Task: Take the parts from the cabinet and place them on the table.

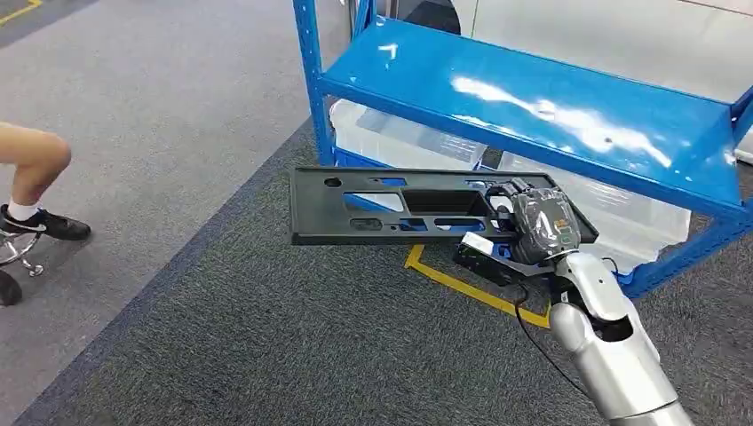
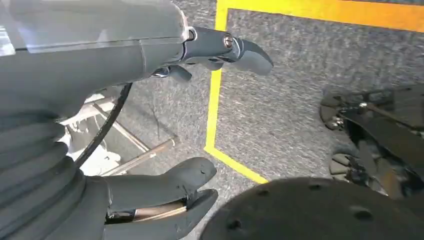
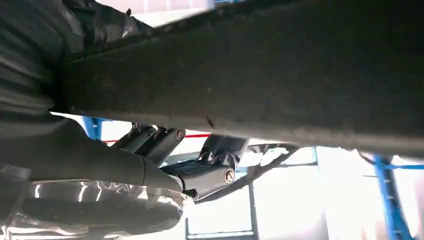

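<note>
A long flat black plastic part (image 1: 391, 206) with several cut-outs hangs level in the air in front of the blue cabinet (image 1: 550, 111). My right hand (image 1: 537, 224) grips the part at its right end, fingers wrapped over its edge. From the right wrist view the part (image 3: 280, 75) is a dark band close above the fingers (image 3: 200, 175). My left hand (image 2: 165, 125) hangs over grey carpet with its fingers apart and nothing in it.
Clear plastic bins (image 1: 400, 138) sit on the cabinet's lower level. Yellow floor tape (image 1: 471, 288) runs under the held part. A person's leg and shoe (image 1: 35, 209) are at the left, beside a chair base (image 1: 18, 257).
</note>
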### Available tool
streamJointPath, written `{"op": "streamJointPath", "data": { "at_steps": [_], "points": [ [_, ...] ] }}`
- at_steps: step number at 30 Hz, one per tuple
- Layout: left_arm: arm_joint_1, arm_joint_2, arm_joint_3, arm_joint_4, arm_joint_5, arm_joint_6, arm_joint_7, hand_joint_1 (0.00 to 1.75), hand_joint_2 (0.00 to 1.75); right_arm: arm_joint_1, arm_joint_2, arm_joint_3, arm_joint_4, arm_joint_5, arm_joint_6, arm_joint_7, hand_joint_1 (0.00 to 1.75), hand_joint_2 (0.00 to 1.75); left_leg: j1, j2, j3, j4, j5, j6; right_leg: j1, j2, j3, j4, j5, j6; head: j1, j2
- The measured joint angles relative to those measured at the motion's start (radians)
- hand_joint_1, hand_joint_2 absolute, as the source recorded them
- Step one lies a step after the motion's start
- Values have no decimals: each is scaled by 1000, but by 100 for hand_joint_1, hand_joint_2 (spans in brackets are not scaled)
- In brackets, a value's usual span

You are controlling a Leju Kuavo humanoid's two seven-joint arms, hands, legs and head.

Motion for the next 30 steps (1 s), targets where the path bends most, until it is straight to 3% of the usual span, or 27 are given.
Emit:
{"op": "streamJointPath", "data": {
  "at_steps": [1,2,3,5,6,7,8,9,10,11,12,15,16,18,19,21,22,23,25,26,27,30],
  "points": [
    [1,-1,0,0,0,0,1,0,175,1,0,1,-1,2,-1,2,175,175,7,-8,2,-6,7,8,-8,38,-2,11,-15,6,0,0],
    [0,0,0,0,0,0,2,0,175,1,0,1,-3,2,-2,1,175,175,8,-13,0,-8,10,13,-8,81,-17,47,-51,7,1,0],
    [-2,0,0,0,0,0,2,0,175,1,-2,1,-3,2,-2,1,175,175,9,-20,-2,-8,12,16,-7,100,-43,110,-90,8,1,0],
    [-1,0,0,0,-3,1,7,0,175,7,-2,2,-3,4,-2,2,175,175,7,-42,-5,-8,13,18,-7,111,-119,283,-166,10,0,0],
    [-1,0,0,0,-6,4,13,0,175,12,-2,2,-3,5,-3,3,175,175,7,-53,-7,-7,14,18,-7,112,-140,329,-174,9,0,0],
    [0,0,0,0,-11,6,18,0,175,14,-2,3,-3,5,-2,4,175,175,7,-66,-6,-6,14,18,-7,112,-136,322,-154,8,1,0],
    [0,0,-2,0,-16,7,24,0,175,14,-2,3,-6,7,-2,6,175,175,7,-79,-6,-3,14,17,-7,113,-115,275,-119,5,0,0],
    [-1,0,-5,0,-26,9,30,0,175,13,-2,4,-11,11,-1,8,175,175,8,-93,-5,0,13,15,-8,120,-74,194,-71,2,0,0],
    [-4,-2,-7,0,-33,10,32,0,175,9,-2,4,-15,15,0,9,175,175,8,-105,-5,5,12,13,-10,140,-34,107,-26,-1,0,0],
    [-4,-4,-10,0,-36,11,32,0,175,4,-1,7,-18,18,0,10,175,175,10,-115,-13,9,10,9,-15,200,-9,41,-7,-5,1,0],
    [-11,-4,-12,0,-37,13,32,0,175,3,-1,8,-21,20,0,11,175,175,4,-126,-21,23,9,3,-16,218,-3,24,-12,-6,0,0],
    [-10,-3,-16,0,-38,15,29,0,175,3,3,16,-27,25,-1,17,175,175,12,-165,-41,19,21,-15,-10,180,-5,23,-19,-10,0,0],
    [-9,-1,-17,0,-38,15,29,0,175,2,8,19,-29,26,-1,17,175,175,11,-180,-43,21,19,-19,-20,164,-4,14,-15,-17,0,0],
    [-10,-3,-21,0,-38,15,29,0,175,-3,10,20,-32,28,-1,19,175,175,5,-71,-76,100,-37,-30,-16,135,3,10,-13,-31,-5,0],
    [-13,-3,-23,0,-39,15,29,0,175,-3,10,21,-34,28,-1,19,175,175,7,-39,-113,179,-76,-36,-11,120,3,11,-14,-31,-5,0],
    [-15,-3,-24,0,-39,15,29,0,175,-2,10,23,-35,28,-1,20,175,175,10,-22,-178,320,-128,-39,-4,88,2,14,-16,-35,-5,0],
    [-16,-3,-24,0,-39,15,29,0,175,-2,10,24,-35,28,-1,20,175,175,10,-22,-185,333,-120,-38,-3,74,2,15,-18,-37,-5,0],
    [-16,-3,-24,0,-39,16,29,0,175,-2,10,26,-35,29,-2,19,175,175,10,-21,-166,296,-91,-36,-1,60,2,16,-20,-38,-5,0],
    [-16,-1,-25,0,-35,21,25,0,175,-2,10,27,-36,34,-7,19,175,175,8,-8,-80,137,-12,-25,3,38,7,16,-23,-38,-5,0],
    [-16,3,-25,0,-31,29,23,0,175,-2,10,27,-40,36,-13,20,175,175,-1,39,-30,34,8,-11,5,24,10,16,-26,-35,-5,0],
    [-18,7,-25,0,-27,36,22,0,175,-1,9,27,-43,39,-19,19,175,175,-13,59,-21,25,0,-5,12,14,9,16,-27,-32,-5,0],
    [-17,15,-25,-2,-13,50,33,0,175,13,3,27,-47,56,-34,19,175,175,-15,21,-28,20,8,3,10,-14,14,11,-25,-22,-5,0]
  ]
}}
